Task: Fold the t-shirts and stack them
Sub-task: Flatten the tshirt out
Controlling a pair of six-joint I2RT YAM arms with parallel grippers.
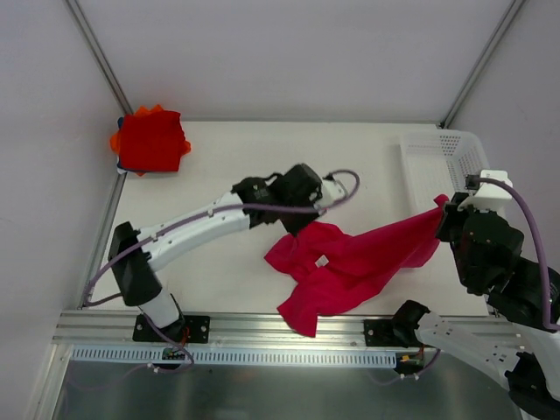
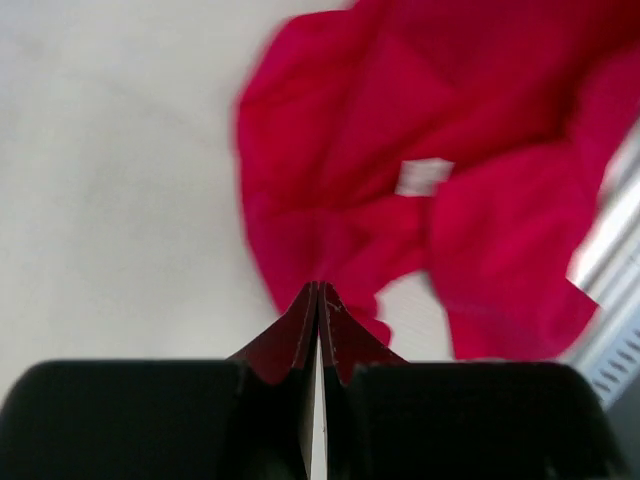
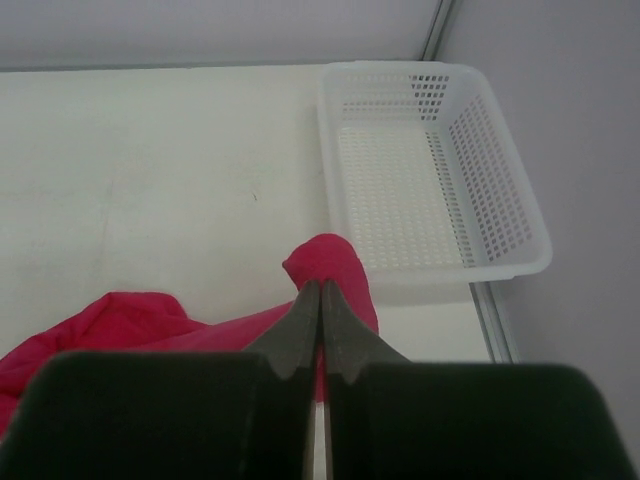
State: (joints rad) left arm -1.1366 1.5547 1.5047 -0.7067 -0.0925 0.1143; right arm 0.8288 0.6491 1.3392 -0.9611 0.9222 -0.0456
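Crimson-pink cloth lies nearest: the crimson-pink t-shirt is unfolded and rumpled on the front middle of the table. Its lowest flap hangs over the metal rail at the near edge. A small white label shows near its middle.

The shirt's right end is pulled up off the table in a stretched band towards the right gripper. In the right wrist view the fingers are pressed together, with a bunch of the pink cloth pinched at their tips.

The left gripper hangs over the shirt's upper left edge. In the blurred left wrist view its fingers are closed against each other, tinted red, with the tips right at the cloth's edge. Whether any cloth is caught between them cannot be told.

Farther back on the right is the white perforated basket, just beyond the right gripper.

In the far left corner is the folded stack. It is bright red on top, with orange showing at its edges and a blue edge low on the left, well apart from the loose shirt.
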